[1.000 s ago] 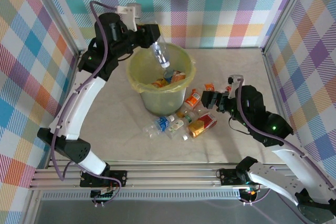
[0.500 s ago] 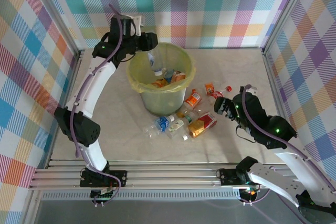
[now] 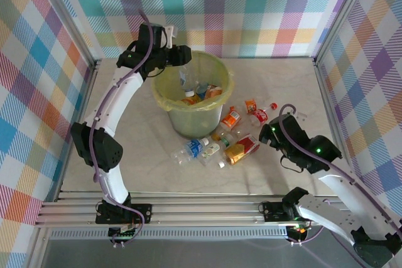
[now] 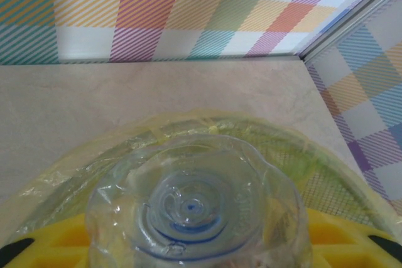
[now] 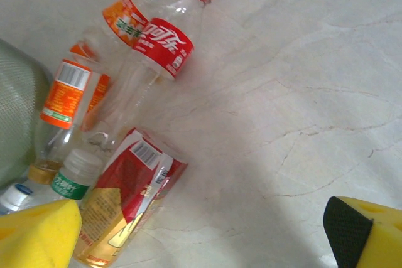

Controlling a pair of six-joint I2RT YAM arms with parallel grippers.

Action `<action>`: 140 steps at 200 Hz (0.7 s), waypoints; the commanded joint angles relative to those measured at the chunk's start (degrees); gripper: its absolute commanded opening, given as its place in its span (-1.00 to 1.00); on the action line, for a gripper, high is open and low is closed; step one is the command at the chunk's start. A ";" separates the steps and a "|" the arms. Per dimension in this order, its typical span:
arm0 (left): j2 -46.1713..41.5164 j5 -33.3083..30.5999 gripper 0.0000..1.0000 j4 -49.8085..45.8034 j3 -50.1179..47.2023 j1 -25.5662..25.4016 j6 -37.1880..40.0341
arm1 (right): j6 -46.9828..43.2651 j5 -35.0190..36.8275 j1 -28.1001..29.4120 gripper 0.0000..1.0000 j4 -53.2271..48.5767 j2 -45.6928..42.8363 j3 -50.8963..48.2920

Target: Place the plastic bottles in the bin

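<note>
Flanking a clear, ribbed-base bottle (image 4: 188, 208) over the pale green, bag-lined bin (image 3: 191, 123) with the left gripper (image 3: 178, 58), not revealing whether clamping. Spreading the right gripper (image 5: 207, 230) wide, empty, facing six labelled bottles (image 5: 160, 45) lying beside the bin.

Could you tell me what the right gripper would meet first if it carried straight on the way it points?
Most likely the bare table, just beside the crushed red-and-gold bottle; the right gripper is open with nothing nearer, though depth is unclear.
</note>
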 commanded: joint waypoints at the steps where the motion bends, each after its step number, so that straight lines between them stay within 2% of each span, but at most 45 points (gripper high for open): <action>1: 0.95 0.92 0.11 -0.91 -0.66 0.21 1.06 | 1.19 -1.52 -1.06 0.99 0.53 0.70 -1.35; 25: 0.71 -0.11 0.38 -1.61 -0.66 0.21 1.25 | 1.08 -4.15 -2.62 0.99 2.75 1.66 -3.60; 52: 0.01 -0.70 0.53 -2.28 -0.73 0.23 1.50 | 1.25 -7.92 -4.06 0.99 5.88 2.63 -6.31; 103: -3.81 -1.87 0.60 -1.61 -2.88 0.21 1.60 | 2.74 -12.95 -4.45 0.99 9.66 4.28 -9.89; 140: -10.01 -2.08 0.66 1.93 -8.35 -0.35 0.65 | 5.21 -17.95 -4.44 0.99 14.31 4.69 -13.93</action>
